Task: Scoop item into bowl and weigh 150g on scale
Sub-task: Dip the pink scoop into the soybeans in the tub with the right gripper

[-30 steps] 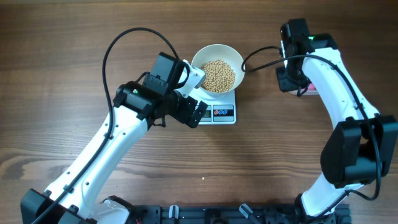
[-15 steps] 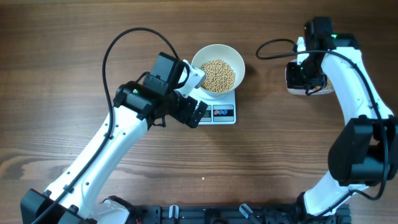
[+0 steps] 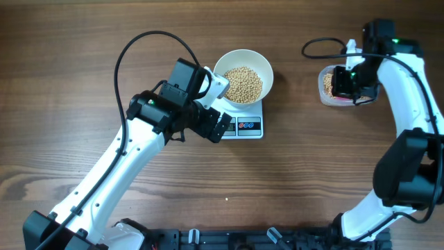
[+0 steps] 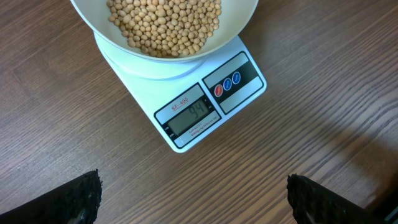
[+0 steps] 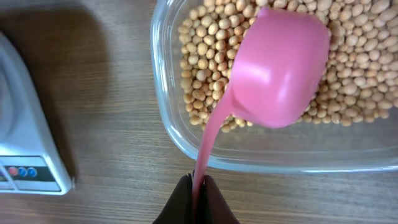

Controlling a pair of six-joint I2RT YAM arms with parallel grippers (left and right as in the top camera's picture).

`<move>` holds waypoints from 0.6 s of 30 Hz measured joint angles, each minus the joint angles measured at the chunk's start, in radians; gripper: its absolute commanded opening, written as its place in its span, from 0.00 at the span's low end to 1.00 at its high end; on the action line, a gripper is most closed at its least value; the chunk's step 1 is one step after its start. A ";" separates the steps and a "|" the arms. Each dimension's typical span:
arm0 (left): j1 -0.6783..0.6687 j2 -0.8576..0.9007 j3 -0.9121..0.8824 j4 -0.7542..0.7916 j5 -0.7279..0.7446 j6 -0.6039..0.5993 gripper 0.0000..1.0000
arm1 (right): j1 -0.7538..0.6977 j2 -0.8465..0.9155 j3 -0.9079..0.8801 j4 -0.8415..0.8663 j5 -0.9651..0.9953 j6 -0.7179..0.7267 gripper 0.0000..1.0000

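On the small white square digital scale: round white bowl holding a heap of small pale tan beans; display reads 94. Near the scale's front edge, above the brown wooden surface: left gripper, jaws wide apart, holding nothing. Well to the right: clear rounded plastic tub, more of the same beans inside. Over these: pink plastic scoop, its thin handle clamped in the right gripper, jaws together on it.
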 measured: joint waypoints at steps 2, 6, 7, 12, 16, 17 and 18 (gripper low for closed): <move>0.000 0.000 0.000 0.000 0.000 0.000 1.00 | -0.023 0.000 0.001 0.004 -0.035 -0.020 0.04; 0.000 0.000 0.000 0.000 0.000 0.000 1.00 | -0.063 0.000 0.001 0.013 -0.105 -0.059 0.04; 0.000 0.000 0.000 0.000 0.000 0.000 1.00 | -0.069 0.000 0.001 0.013 -0.117 -0.068 0.04; 0.000 0.000 0.000 0.000 0.000 0.000 1.00 | -0.102 0.000 0.001 0.014 -0.174 -0.106 0.04; 0.000 0.000 0.000 0.000 0.000 0.000 1.00 | -0.129 0.000 0.001 0.000 -0.206 -0.122 0.04; 0.000 0.000 0.000 0.000 0.000 0.000 1.00 | -0.134 0.000 0.001 -0.002 -0.211 -0.126 0.04; 0.000 0.000 0.000 0.000 0.000 0.000 1.00 | -0.139 0.000 0.001 -0.004 -0.216 -0.127 0.04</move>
